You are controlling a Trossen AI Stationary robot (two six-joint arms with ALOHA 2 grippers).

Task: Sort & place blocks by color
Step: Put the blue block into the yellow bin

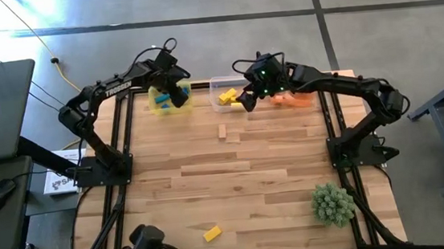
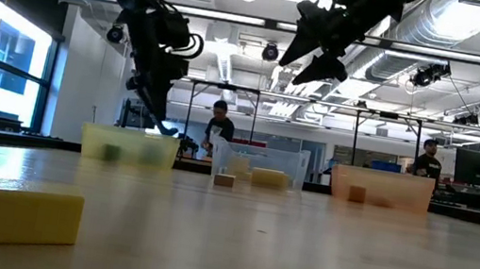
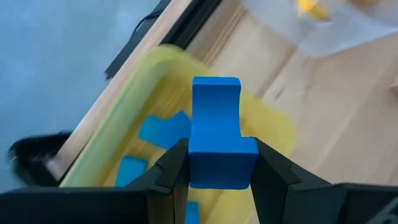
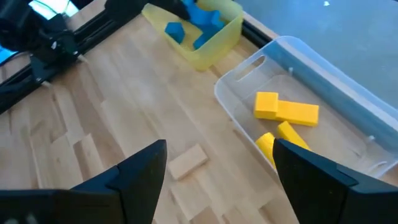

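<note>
The left claw (image 3: 217, 171) grips a blue block (image 3: 217, 134) above the yellow bin (image 1: 173, 98), where other blue blocks (image 4: 200, 28) lie. The right claw (image 4: 217, 168) hangs open over the clear bin (image 4: 311, 62) holding yellow blocks (image 4: 287, 111). A plain block (image 1: 222, 131) and a yellow one (image 1: 211, 234) remain on the surface (image 1: 244, 187).
</note>
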